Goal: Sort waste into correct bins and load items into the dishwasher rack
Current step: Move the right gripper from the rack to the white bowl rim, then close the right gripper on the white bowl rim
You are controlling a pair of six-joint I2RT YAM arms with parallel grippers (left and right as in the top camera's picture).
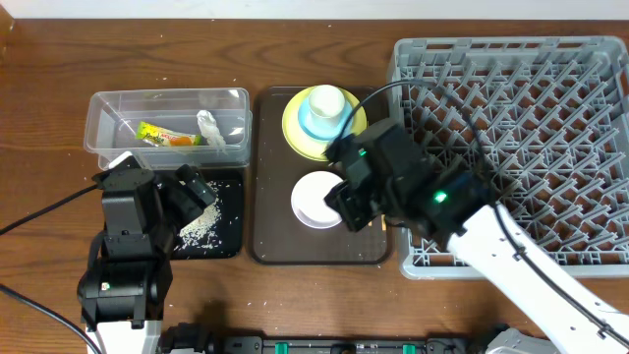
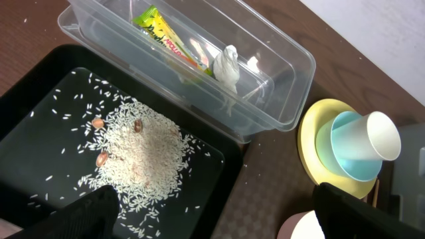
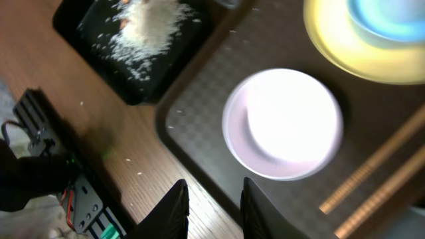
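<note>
Txt on snack wrapper [image 2: 174,41] illegible.

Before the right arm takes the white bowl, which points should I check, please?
1. Right gripper open and empty: ok.
2. White bowl stands alone on the brown serving tray: ok.
3. Gripper at the bowl's rim: not ok, it is beside it.
4. Chopsticks apart from the bowl: ok.
5. Dishwasher rack has free pegs: ok.
6. Left gripper aside, over the black tray: ok.

A dark brown serving tray [image 1: 275,231] rests on the wooden table [image 1: 49,59].
</note>
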